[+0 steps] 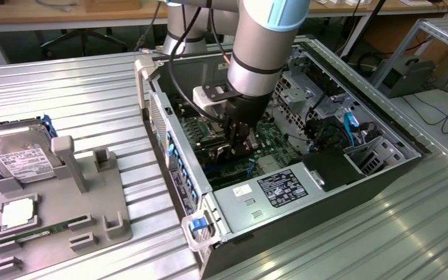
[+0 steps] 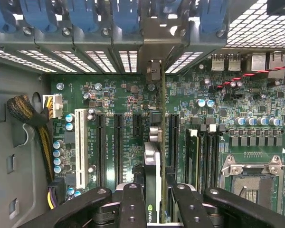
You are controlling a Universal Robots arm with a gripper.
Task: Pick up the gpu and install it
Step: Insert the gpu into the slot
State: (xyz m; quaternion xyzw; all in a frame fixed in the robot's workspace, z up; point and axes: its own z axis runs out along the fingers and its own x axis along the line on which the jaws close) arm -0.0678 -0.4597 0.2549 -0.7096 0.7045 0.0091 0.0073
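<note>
Closest to my wrist camera, the gripper (image 2: 156,197) has its black fingers (image 2: 132,204) clamped on the gpu (image 2: 152,166). The card stands on edge over the green motherboard (image 2: 109,95), in line with its slots. In the exterior view I see the arm (image 1: 259,52) reaching down into the open computer case (image 1: 302,245). A grey tray (image 1: 56,204) carrying a hard drive (image 1: 18,157) sits at the exterior view's left.

The exterior view looks down on the open computer case (image 1: 235,224); the wrist view faces its motherboard (image 2: 118,97) closely.
</note>
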